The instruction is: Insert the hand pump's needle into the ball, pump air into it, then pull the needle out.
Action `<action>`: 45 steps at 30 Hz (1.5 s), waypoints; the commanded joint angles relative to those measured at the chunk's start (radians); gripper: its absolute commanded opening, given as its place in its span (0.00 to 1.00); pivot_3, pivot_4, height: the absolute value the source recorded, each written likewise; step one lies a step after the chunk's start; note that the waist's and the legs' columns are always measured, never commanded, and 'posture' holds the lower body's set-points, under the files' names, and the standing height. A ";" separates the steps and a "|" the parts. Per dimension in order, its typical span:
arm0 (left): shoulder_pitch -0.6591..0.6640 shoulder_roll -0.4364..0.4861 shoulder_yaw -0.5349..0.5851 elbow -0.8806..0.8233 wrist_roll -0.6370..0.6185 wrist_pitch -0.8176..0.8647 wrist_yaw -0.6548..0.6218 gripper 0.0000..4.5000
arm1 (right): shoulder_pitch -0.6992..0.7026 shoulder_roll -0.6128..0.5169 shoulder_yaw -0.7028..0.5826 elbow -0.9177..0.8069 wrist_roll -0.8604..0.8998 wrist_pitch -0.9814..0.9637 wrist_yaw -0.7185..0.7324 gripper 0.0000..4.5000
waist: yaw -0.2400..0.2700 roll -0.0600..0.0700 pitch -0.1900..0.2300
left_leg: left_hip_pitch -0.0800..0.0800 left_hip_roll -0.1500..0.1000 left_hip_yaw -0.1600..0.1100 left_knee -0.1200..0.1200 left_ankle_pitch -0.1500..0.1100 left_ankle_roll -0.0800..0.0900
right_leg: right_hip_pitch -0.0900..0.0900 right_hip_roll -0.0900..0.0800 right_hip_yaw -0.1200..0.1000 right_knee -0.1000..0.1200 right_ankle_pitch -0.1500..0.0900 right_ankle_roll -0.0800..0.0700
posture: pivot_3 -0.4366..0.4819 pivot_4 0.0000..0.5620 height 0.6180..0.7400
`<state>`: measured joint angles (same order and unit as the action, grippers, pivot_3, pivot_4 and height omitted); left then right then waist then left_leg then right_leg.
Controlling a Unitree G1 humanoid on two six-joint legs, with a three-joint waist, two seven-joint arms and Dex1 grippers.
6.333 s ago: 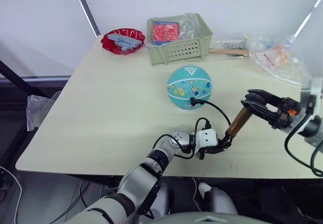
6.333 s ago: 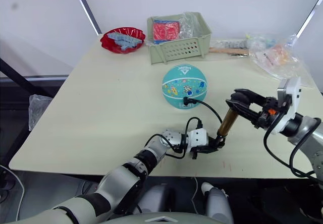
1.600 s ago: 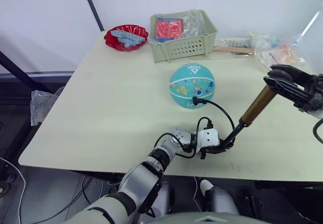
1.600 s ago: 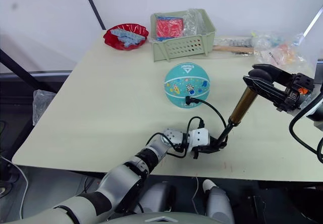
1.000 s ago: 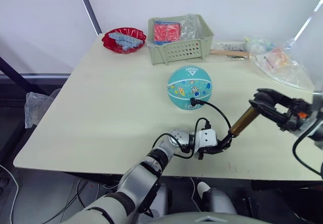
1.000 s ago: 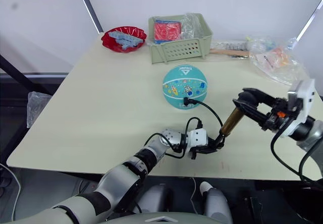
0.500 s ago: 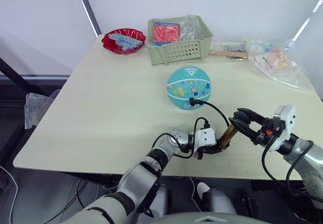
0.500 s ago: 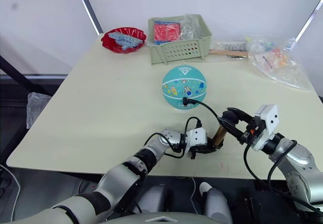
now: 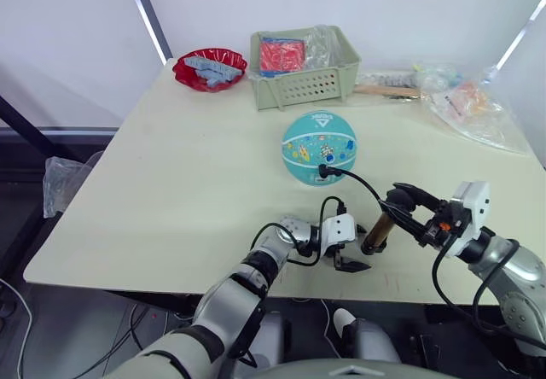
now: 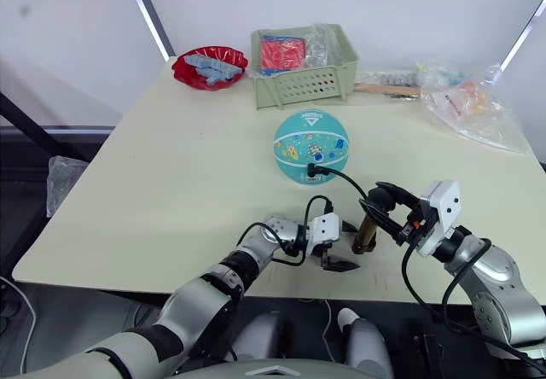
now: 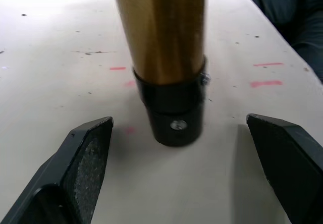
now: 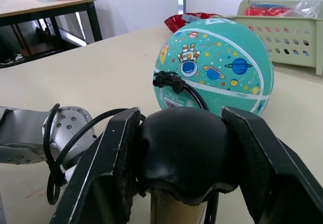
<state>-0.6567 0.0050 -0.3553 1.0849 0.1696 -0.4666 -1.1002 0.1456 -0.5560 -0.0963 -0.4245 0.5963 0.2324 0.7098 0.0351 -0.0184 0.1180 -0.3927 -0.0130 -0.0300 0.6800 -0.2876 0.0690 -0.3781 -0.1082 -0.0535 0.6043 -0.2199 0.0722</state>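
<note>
While the hand pump stands near upright on the table, base cap down, the right gripper is clamped on its black T-handle from the side, so the stroke axis runs straight down through the barrel. The left gripper sits just beside the pump's base, fingers spread wide, base cap between them but untouched. The ball lies beyond the pump, toward the green basket; the hose arcs from pump to the needle fitting seated on the ball's near side. Versus half a second ago: left gripper has let go of the base, handle pushed down, barrel less tilted. Right arm is the working one.
</note>
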 commanded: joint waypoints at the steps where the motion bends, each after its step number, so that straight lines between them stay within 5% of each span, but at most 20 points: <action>1: 0.059 0.056 0.011 -0.080 -0.047 0.044 -0.111 1.00 | 0.050 -0.003 0.022 0.063 -0.065 0.021 -0.004 0.46 | -0.005 0.003 0.002 | 0.000 0.000 0.000 0.000 0.000 0.000 | 0.000 0.000 0.000 0.000 0.000 0.000 | 0.48 0.27 0.98; 10: 0.198 0.234 0.077 -0.493 -0.274 0.218 -0.316 1.00 | 0.052 -0.002 0.010 0.044 -0.055 -0.019 0.007 0.46 | -0.020 0.015 0.015 | -0.002 0.000 0.001 0.000 0.000 -0.001 | -0.003 -0.001 0.002 0.001 0.000 0.000 | 0.48 0.27 0.98; 26: 0.332 0.597 0.310 -0.946 -0.573 0.495 -0.378 1.00 | 0.022 -0.041 -0.053 0.027 -0.051 -0.061 0.026 0.46 | -0.018 0.021 0.027 | -0.004 -0.001 0.002 0.000 0.004 -0.006 | -0.006 -0.001 0.005 0.002 0.000 0.000 | 0.48 0.27 0.98; 45: 0.426 0.628 0.353 -1.074 -0.649 0.540 -0.309 1.00 | -0.134 -0.202 -0.189 0.082 -0.104 -0.131 0.104 0.46 | -0.020 0.024 0.048 | -0.007 -0.002 0.008 0.000 0.004 -0.007 | -0.011 0.001 0.012 0.005 0.002 0.002 | 0.48 0.27 0.98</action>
<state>-0.2343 0.6330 -0.0171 0.0478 -0.4575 0.0778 -1.4116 0.0324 -0.7441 -0.2499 -0.3361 0.5097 0.1372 0.8026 0.0151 0.0057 0.1661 -0.4002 -0.0144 -0.0219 0.6798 -0.2831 0.0616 -0.3903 -0.1067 -0.0412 0.6092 -0.2181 0.0748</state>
